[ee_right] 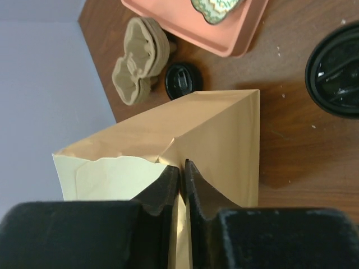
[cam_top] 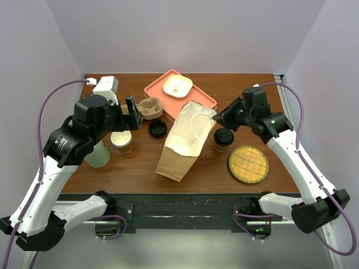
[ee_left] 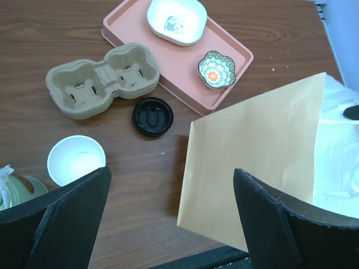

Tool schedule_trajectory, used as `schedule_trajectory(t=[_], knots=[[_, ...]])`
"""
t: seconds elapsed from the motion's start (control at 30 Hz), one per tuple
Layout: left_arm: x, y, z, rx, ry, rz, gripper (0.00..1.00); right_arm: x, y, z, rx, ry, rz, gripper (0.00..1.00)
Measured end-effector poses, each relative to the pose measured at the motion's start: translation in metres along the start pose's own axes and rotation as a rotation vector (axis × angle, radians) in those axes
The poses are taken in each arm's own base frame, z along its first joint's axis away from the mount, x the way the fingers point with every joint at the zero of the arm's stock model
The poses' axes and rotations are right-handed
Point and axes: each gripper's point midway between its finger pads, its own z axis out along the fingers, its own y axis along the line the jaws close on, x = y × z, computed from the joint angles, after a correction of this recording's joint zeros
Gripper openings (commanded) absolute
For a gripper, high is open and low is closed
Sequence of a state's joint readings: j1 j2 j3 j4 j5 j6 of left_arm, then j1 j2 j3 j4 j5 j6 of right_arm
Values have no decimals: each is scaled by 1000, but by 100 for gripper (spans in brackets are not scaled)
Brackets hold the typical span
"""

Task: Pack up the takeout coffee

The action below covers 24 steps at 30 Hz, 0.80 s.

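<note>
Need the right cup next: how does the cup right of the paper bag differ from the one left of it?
The takeout coffee, right of the paper bag, wears a black lid; the open cup has none and shows its cream-white inside. The takeout coffee stands by the right gripper, which pinches the bag's rim; the open cup stands by the open left gripper. Both are upright brown paper cups on the table.

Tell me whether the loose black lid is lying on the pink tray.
No, the lid lies on the bare table, just off the tray and next to the cup carrier.
</note>
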<state>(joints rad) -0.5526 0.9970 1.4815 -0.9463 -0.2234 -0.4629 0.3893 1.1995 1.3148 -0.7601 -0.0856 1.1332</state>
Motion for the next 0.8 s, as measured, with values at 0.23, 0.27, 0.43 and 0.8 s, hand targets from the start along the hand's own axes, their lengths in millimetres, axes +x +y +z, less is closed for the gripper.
schedule_trajectory(t=[0.23,0.27,0.43,0.8], knots=[[10,-8,2,48,39,-3,91,1,1,3,3,-8,33,43],[14,-10,4,60,51,-1,91,0,3,3,1,-11,31,44],[42,-20,15,133,142,6,90,-11,24,2,-29,-26,-12,48],[67,-51,23,329,189,-4,84,-29,103,21,-211,66,-586,50]])
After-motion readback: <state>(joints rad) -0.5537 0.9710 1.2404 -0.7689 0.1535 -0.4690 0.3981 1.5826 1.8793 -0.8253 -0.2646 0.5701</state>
